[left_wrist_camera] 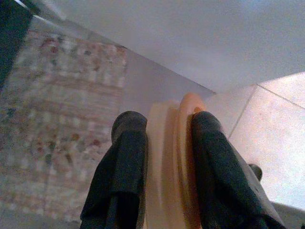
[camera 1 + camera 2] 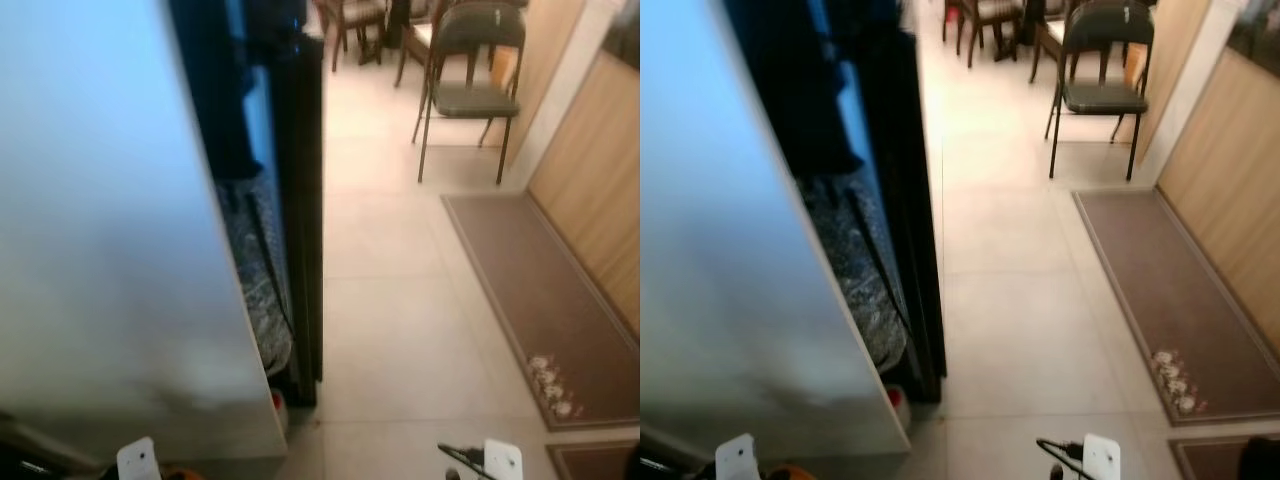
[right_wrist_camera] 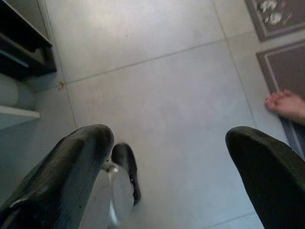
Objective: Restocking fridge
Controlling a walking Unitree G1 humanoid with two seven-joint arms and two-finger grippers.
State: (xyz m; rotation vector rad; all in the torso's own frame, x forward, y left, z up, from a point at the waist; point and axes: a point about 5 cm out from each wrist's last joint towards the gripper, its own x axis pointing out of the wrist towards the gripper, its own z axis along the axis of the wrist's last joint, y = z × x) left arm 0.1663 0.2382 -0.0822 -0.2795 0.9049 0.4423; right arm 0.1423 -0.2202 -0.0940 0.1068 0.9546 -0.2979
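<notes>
One item in hand: a pale, orange-rimmed container (image 1: 174, 162), what it holds unclear, pinched between both fingers of the left claw (image 1: 169, 157). Just ahead of that claw stands the pale fridge door (image 2: 110, 220), broad face in view, with a dark rack and a bag beyond it. Nothing shelved from this load yet, likely early to mid-task. Right claw (image 3: 167, 167) gapes wide, empty, over floor tiles (image 3: 157, 86); a person's bare foot (image 3: 286, 106) lies near it on a mat (image 3: 286, 67).

Left end effector (image 1: 164, 143) has its fingers clamped together, while the right end effector (image 3: 167, 157) hangs spread wide.
</notes>
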